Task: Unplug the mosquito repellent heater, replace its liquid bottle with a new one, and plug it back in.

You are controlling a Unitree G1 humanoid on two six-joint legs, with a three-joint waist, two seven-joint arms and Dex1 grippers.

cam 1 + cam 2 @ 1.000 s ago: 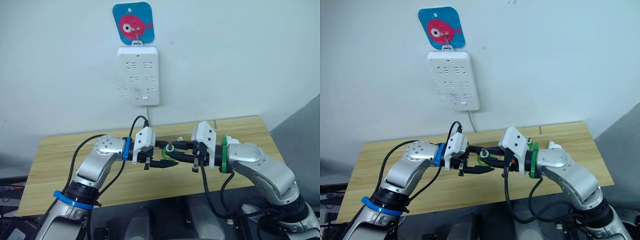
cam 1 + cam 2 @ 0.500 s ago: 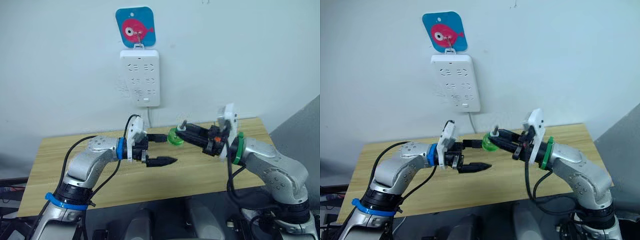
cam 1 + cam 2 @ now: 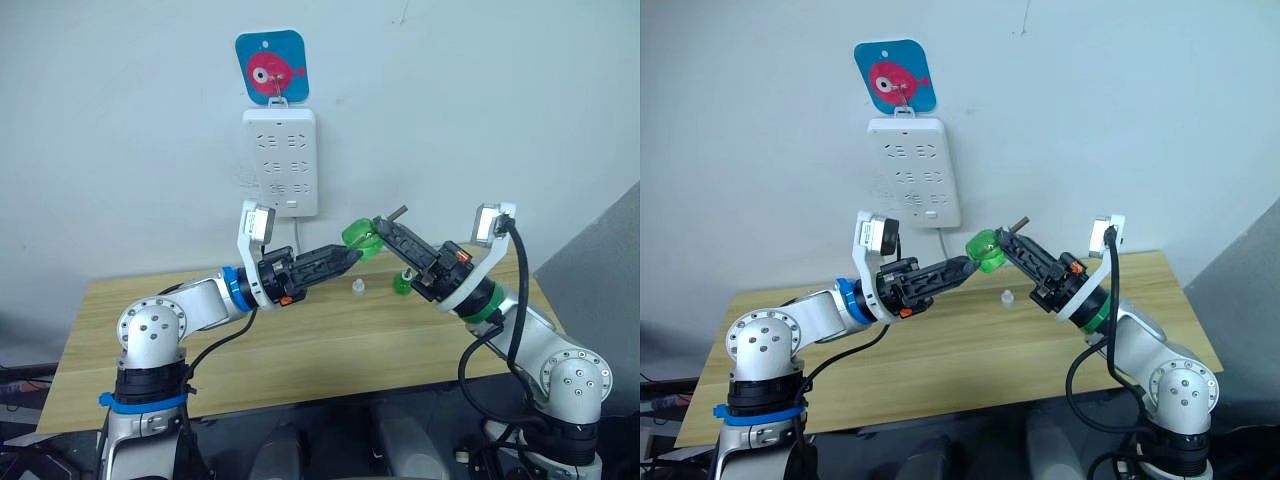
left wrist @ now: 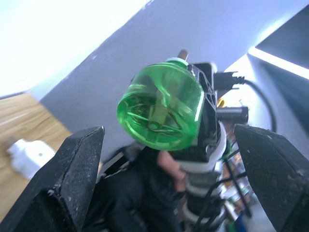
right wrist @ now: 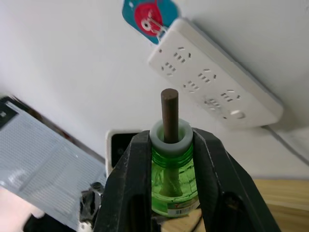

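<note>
Left eye view: the right gripper (image 3: pixel 385 238) is clenching a green liquid bottle (image 3: pixel 360 237) in the air above the bench (image 3: pixel 330 345), wick end free, presumably so that it can be screwed into a housing. The left gripper (image 3: pixel 345 258) is reaching toward the bottle's base, just beside it.

Right eye view: the power strip (image 3: pixel 913 170) is hanging on the wall under a fish hook plate (image 3: pixel 894 75), every socket empty. A small white piece (image 3: pixel 1007 297) is lying on the bench below the grippers, too small to identify; I cannot place the mosquito repellent heater with certainty.

Left wrist view: the left gripper's black fingers (image 4: pixel 72 183) are standing wide apart, released, flanking the bottle's base, probably readying to take or steady it.

Right wrist view: the right fingers (image 5: pixel 130 179) are pinching the bottle's neck below the white collar (image 5: pixel 169 135), leaving the brown wick (image 5: pixel 169 113) exposed and pointing toward the power strip.
</note>
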